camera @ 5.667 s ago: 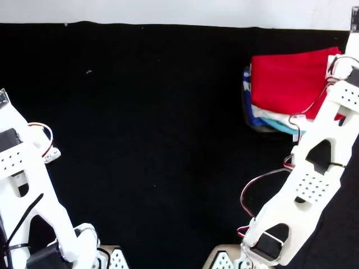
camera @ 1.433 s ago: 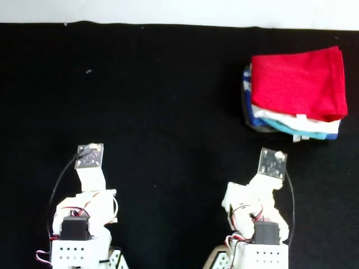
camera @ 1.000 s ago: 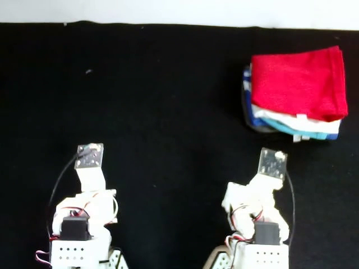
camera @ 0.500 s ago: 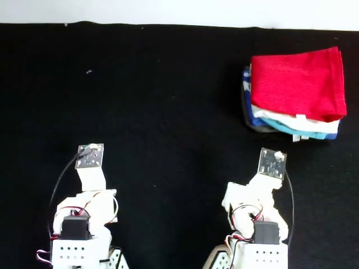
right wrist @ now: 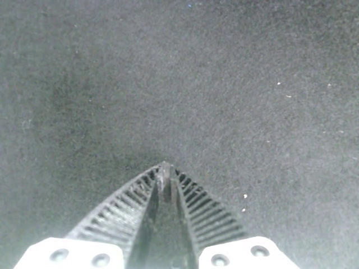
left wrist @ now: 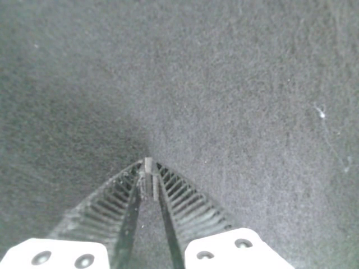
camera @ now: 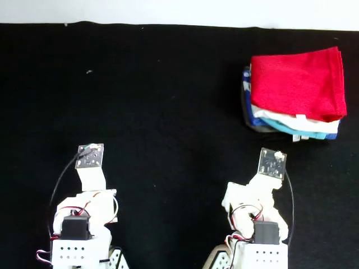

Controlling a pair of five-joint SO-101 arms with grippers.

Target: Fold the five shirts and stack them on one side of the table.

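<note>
— What's hard to make out from where you stand?

— The stack (camera: 291, 106), mostly. It sits at the upper right of the high view with the red shirt (camera: 297, 81) on top. Below that I get only edges: a white edge (camera: 280, 116), a teal edge (camera: 308, 133) and a blue edge (camera: 250, 112). Something darker at its left side blends into the black cloth (camera: 157, 101), so I can't count five for sure.

— And the arms?

— There's an arm (camera: 84, 216) at lower left and an arm (camera: 257, 216) at lower right, both folded up, with their bases cut off by the bottom edge. The lower left one is the left arm, the other the right.

— The jaws?

— The wrist views show them. The left gripper (left wrist: 148, 165) has its jaws pressed together with the tips meeting over bare cloth. The right gripper (right wrist: 164, 168) is the same, holding nothing.

— Anything different from before?

— Nearly six seconds back both arms were stretched up the frame, and one lay across the stack's right edge. Now they're pulled back and the stack is uncovered. Over the last second and a half nothing has shifted.
</note>
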